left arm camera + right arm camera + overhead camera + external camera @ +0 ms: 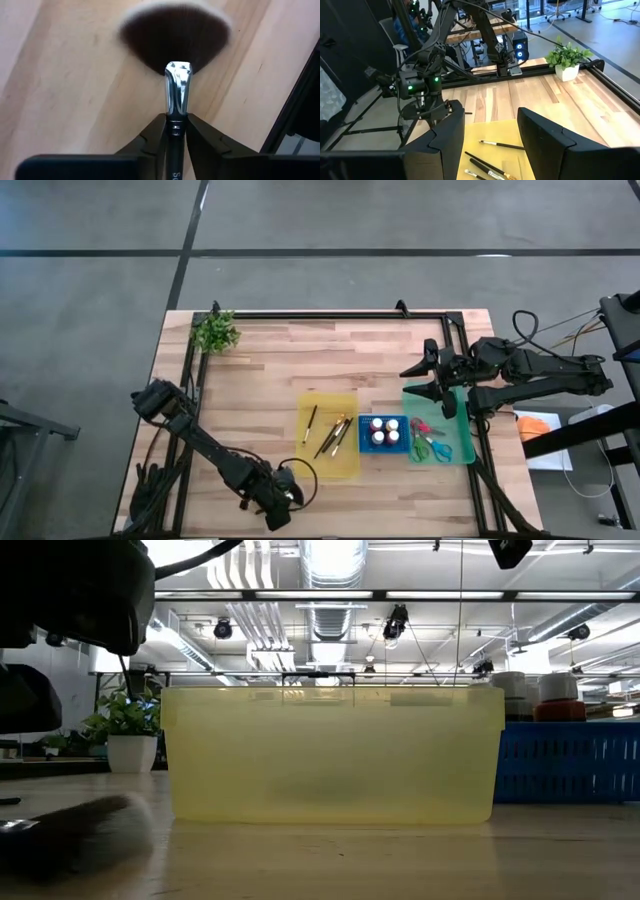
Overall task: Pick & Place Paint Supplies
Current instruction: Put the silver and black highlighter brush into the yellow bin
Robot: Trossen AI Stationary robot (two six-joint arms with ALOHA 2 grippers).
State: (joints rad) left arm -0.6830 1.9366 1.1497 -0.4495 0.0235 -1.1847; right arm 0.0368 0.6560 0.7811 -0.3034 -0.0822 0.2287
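Left tool (176, 131): I see it clamped on fan brush (176, 50), bristles over bare bench (75, 100). Right tool (490, 135) spread wide, empty, above yellow tray (492, 132).

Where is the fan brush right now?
The fan brush is clamped in the left gripper near the table's front edge, left of the yellow tray, its bristles just above the wood.

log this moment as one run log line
left gripper: shut on fan brush, low over table | right gripper: open, above green tray | brushes in yellow tray
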